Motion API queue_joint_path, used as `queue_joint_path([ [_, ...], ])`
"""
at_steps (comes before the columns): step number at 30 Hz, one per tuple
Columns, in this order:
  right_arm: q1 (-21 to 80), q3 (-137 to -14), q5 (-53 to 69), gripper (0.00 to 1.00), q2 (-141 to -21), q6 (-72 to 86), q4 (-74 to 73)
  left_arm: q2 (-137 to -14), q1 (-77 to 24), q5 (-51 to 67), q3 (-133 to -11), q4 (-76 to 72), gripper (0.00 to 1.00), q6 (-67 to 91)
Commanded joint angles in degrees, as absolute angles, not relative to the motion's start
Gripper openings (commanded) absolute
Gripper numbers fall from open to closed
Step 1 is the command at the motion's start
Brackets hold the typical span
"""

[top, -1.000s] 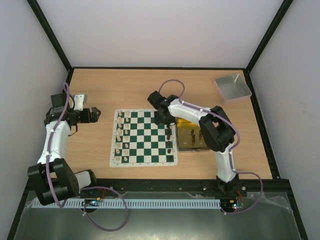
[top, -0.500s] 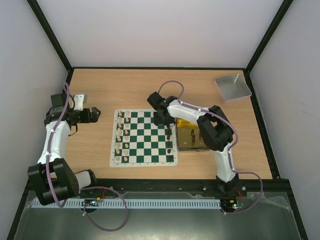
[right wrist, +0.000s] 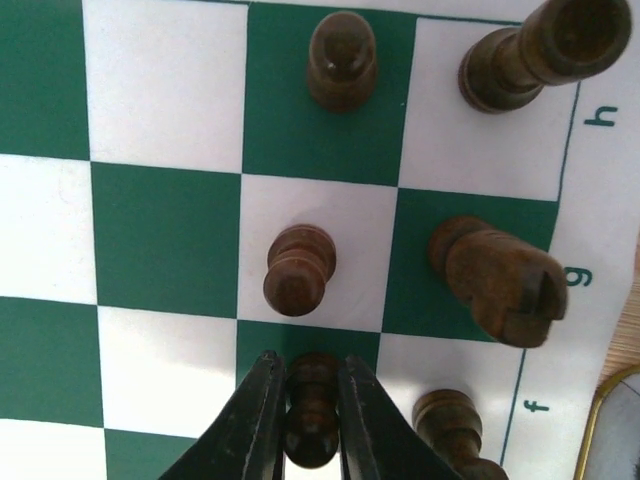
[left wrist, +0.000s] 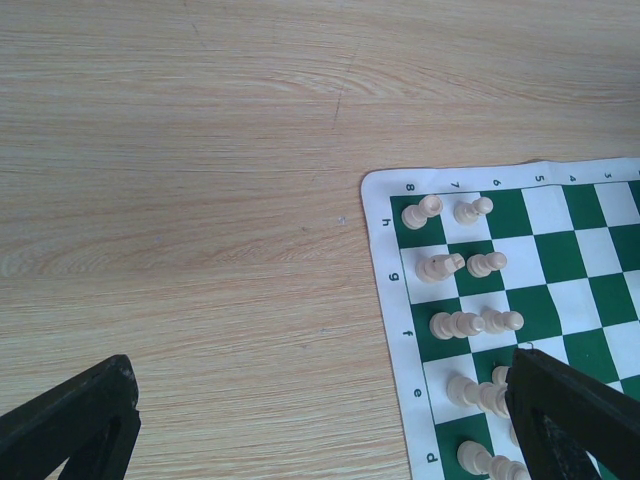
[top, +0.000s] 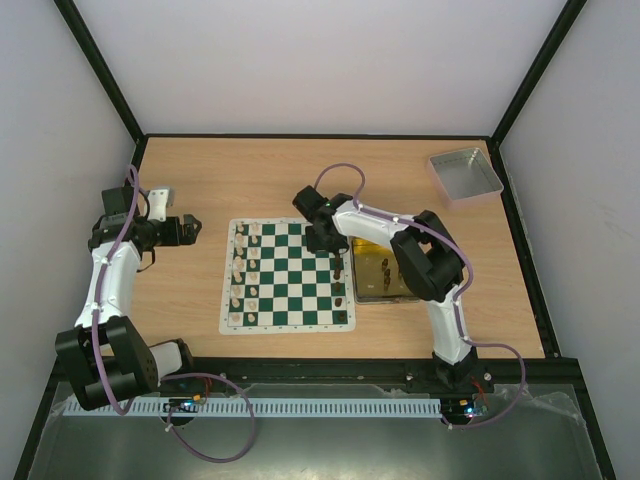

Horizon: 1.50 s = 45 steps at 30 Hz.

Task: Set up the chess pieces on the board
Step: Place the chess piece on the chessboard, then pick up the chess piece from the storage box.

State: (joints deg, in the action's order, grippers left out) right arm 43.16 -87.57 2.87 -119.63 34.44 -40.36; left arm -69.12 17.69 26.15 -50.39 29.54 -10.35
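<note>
The green and white board lies mid-table. Cream-white chess pieces fill its two left columns, and dark brown ones stand along its right side. My right gripper hangs over the board's far right part. In the right wrist view this right gripper is shut on a dark brown pawn standing on a green square, fingers touching both sides. Another pawn stands one square beyond it. My left gripper is open left of the board; the same left gripper holds nothing.
A gold tray holding more dark pieces sits right of the board. At the back right corner stands a grey metal tray. Beside the held pawn stand a knight, a rook and further dark pieces.
The right arm has shifted slightly left over the board's far right part. The left arm has not moved.
</note>
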Motion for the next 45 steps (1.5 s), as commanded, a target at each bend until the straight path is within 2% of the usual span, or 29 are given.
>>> queue_joint_path([
  [1, 43.75, -87.49, 2.55, 0.16, -120.26, 33.96, -40.52, -69.52, 18.01, 26.82, -50.54, 30.41, 0.99, -10.82],
  [9, 43.72, -88.16, 1.96, 0.23, -118.54, 34.01, -41.97, -69.52, 17.83, 26.93, -50.63, 30.49, 0.99, -10.81],
  [29, 43.77, -92.11, 0.07, 0.24, -108.03, 34.96, -46.65, -69.13, 17.59, 26.80, -50.59, 30.54, 0.99, -10.72],
  [33, 43.24, -86.43, -3.47, 0.24, -103.13, 35.29, -46.75, -69.13, 17.60, 26.73, -50.54, 30.58, 0.99, -10.74],
  [40, 37.12, -67.99, -3.82, 0.24, -91.26, 36.13, -42.11, -69.09, 17.51, 26.97, -50.54, 30.59, 0.99, -10.81],
  [45, 33.26, -60.76, -3.54, 0.33, -87.52, 36.99, -40.18, -69.32, 17.45, 26.99, -50.62, 30.64, 0.99, -10.81],
])
